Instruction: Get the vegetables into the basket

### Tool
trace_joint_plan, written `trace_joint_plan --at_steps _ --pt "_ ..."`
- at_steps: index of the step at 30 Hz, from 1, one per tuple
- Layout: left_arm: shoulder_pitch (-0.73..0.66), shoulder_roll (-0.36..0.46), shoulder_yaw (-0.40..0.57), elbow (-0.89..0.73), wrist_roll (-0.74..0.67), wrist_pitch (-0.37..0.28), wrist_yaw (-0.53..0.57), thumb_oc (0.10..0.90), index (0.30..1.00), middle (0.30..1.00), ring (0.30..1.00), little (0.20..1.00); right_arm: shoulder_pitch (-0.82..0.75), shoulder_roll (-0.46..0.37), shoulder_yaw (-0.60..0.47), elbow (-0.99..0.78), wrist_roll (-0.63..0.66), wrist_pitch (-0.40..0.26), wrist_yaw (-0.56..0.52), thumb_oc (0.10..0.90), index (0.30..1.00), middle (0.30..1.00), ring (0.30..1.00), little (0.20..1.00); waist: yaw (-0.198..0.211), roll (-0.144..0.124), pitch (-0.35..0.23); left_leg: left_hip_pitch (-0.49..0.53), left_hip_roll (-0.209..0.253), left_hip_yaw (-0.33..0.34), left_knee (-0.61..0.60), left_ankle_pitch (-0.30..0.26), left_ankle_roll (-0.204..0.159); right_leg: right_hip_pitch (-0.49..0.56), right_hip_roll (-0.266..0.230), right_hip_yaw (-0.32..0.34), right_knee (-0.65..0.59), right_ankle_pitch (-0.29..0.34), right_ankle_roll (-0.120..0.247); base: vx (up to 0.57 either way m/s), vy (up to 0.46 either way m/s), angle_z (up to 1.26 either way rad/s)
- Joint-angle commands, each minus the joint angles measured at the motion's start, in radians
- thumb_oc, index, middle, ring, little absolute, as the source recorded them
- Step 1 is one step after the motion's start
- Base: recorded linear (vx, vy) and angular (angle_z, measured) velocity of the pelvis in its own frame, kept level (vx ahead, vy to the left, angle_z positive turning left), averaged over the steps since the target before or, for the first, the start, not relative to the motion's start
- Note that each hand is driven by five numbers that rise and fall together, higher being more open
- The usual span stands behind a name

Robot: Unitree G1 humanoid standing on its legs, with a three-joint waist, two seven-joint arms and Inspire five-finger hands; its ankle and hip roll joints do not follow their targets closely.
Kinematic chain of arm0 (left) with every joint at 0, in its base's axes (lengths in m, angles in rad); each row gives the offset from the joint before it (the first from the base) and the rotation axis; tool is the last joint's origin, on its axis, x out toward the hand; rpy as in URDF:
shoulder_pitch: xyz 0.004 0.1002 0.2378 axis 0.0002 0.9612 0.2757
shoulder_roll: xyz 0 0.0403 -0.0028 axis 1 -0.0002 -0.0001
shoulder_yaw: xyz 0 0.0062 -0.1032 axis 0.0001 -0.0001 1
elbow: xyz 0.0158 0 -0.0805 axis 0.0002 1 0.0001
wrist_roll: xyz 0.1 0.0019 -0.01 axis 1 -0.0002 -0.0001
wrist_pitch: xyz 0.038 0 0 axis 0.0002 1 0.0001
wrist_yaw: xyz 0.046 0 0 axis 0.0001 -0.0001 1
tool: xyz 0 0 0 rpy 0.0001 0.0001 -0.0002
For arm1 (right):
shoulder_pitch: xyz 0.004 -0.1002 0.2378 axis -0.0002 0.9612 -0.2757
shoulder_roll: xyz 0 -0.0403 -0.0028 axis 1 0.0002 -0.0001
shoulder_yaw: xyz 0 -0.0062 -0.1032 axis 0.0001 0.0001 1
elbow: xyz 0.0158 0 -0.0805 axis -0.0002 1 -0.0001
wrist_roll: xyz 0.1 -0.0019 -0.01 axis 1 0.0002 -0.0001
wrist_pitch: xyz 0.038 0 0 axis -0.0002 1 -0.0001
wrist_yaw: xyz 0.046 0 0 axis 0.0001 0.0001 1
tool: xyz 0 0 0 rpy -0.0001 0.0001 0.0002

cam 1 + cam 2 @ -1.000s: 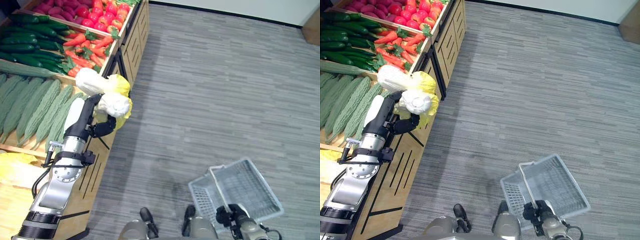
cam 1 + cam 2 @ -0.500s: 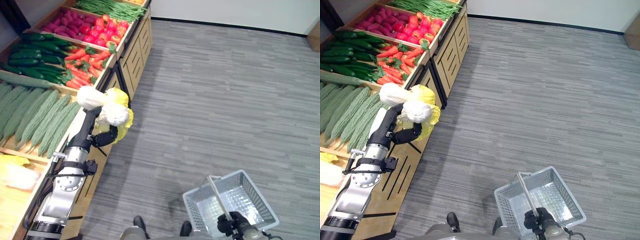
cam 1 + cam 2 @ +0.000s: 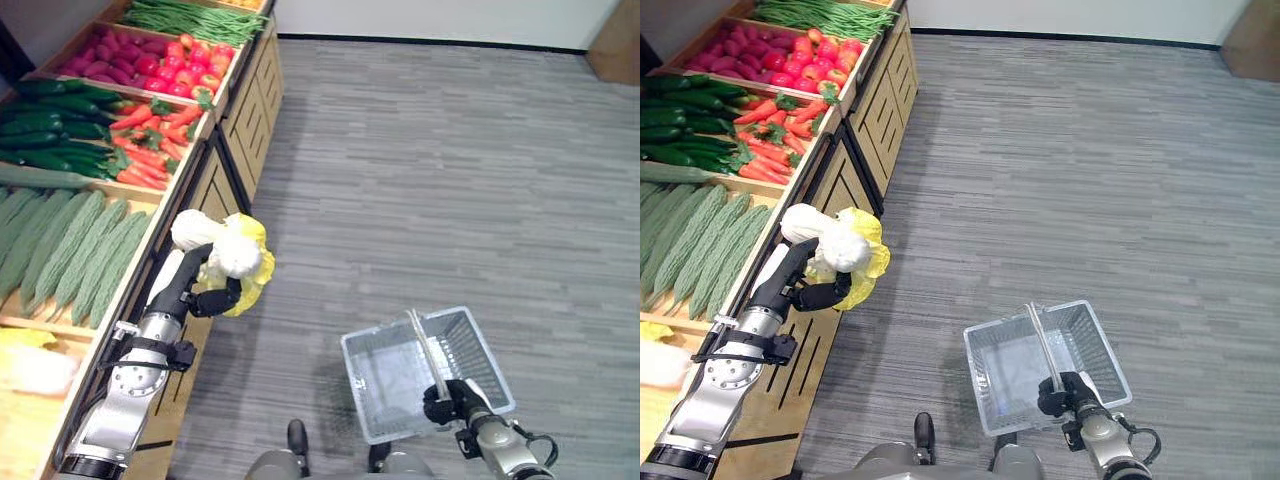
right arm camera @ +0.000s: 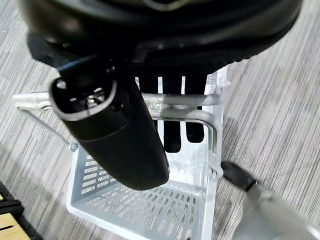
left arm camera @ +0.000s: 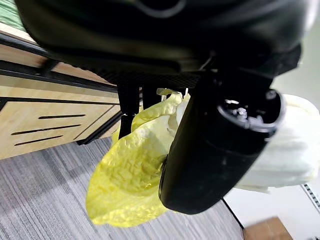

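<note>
My left hand (image 3: 205,290) is shut on a napa cabbage (image 3: 232,250), white at the stalk and yellow at the leaves (image 5: 130,175), held in the air just off the front edge of the wooden produce stand (image 3: 195,175). My right hand (image 3: 1065,392) is shut on the handle (image 4: 172,107) of a grey plastic basket (image 3: 385,375), which hangs low at my right over the carpet. The basket has nothing in it. The cabbage is well to the left of the basket.
The stand runs along the left, with bins of bitter gourds (image 3: 65,245), cucumbers (image 3: 45,125), carrots (image 3: 150,140), red apples (image 3: 150,68) and green beans (image 3: 190,18). More cabbage (image 3: 30,365) lies at its near end. Grey carpet (image 3: 430,170) spreads to the right.
The camera has swung, shifting the whole view. My left hand has carried the cabbage off the stand's edge towards me. My right hand has lifted the basket up and leftwards.
</note>
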Motion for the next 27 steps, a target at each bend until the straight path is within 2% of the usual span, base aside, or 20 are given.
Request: trace_joint_plan --at_steps 1,4,5,11,19,20,27 --pt "-0.063 0.054 0.041 -0.084 0.015 -0.073 0.017 0.400 0.300 0.300 0.300 0.300 -0.081 -0.060 0.005 -0.080 -0.025 -0.057 -0.025 0.400 0.300 0.300 0.300 0.300 0.002 -0.010 -0.014 0.005 -0.017 0.014 0.103 -0.162 0.030 0.003 0.002 0.033 0.035 -0.039 0.030 0.01 0.055 -0.37" --pt "-0.084 0.086 0.001 -0.062 0.069 -0.067 -0.009 0.400 0.300 0.300 0.300 0.300 -0.127 -0.074 0.016 -0.134 -0.034 -0.052 -0.027 0.400 0.300 0.300 0.300 0.300 0.004 -0.014 -0.020 0.023 -0.017 0.033 0.080 -0.161 0.035 0.003 0.004 0.049 0.016 -0.020 0.038 0.01 0.064 -0.18" --pt "-0.106 0.109 -0.015 -0.062 0.130 -0.068 -0.004 0.400 0.300 0.300 0.300 0.300 -0.155 -0.079 0.016 -0.172 -0.014 -0.056 -0.032 0.400 0.300 0.300 0.300 0.300 0.002 -0.016 -0.025 0.031 -0.017 0.039 0.077 -0.165 0.035 0.006 0.006 0.057 0.003 -0.019 0.042 0.01 0.049 -0.23" --pt "-0.161 0.131 -0.089 -0.022 0.219 -0.060 0.001 0.400 0.300 0.300 0.300 0.300 -0.197 -0.080 0.020 -0.314 0.094 -0.063 -0.011 0.400 0.300 0.300 0.300 0.300 0.003 -0.022 -0.036 0.042 -0.008 0.072 0.071 -0.164 0.030 0.010 0.017 0.077 -0.044 -0.008 0.038 0.00 -0.007 -0.22" --pt "-0.212 0.124 -0.184 0.025 0.297 -0.069 -0.016 0.400 0.300 0.300 0.300 0.300 -0.239 -0.101 0.039 -0.499 0.107 -0.072 -0.012 0.400 0.300 0.300 0.300 0.300 -0.004 -0.020 -0.036 0.049 0.005 0.091 0.072 -0.161 0.017 0.017 0.029 0.088 -0.072 -0.007 0.028 0.01 -0.054 -0.12" --pt "-0.230 0.117 -0.224 0.044 0.320 -0.063 -0.028 0.400 0.300 0.300 0.300 0.300 -0.254 -0.104 0.061 -0.536 0.095 -0.071 -0.009 0.400 0.300 0.300 0.300 0.300 -0.009 -0.017 -0.036 0.049 0.007 0.094 0.070 -0.158 0.012 0.018 0.031 0.090 -0.077 -0.007 0.026 0.01 -0.070 -0.06" --pt "-0.313 0.058 -0.347 0.118 0.389 -0.066 -0.031 0.400 0.300 0.300 0.300 0.300 -0.291 -0.098 0.119 -0.603 0.059 -0.067 -0.007 0.400 0.300 0.300 0.300 0.300 -0.020 0.008 -0.030 0.033 0.012 0.093 0.070 -0.145 0.001 0.010 0.034 0.087 -0.087 -0.004 0.018 0.00 -0.068 -0.02"
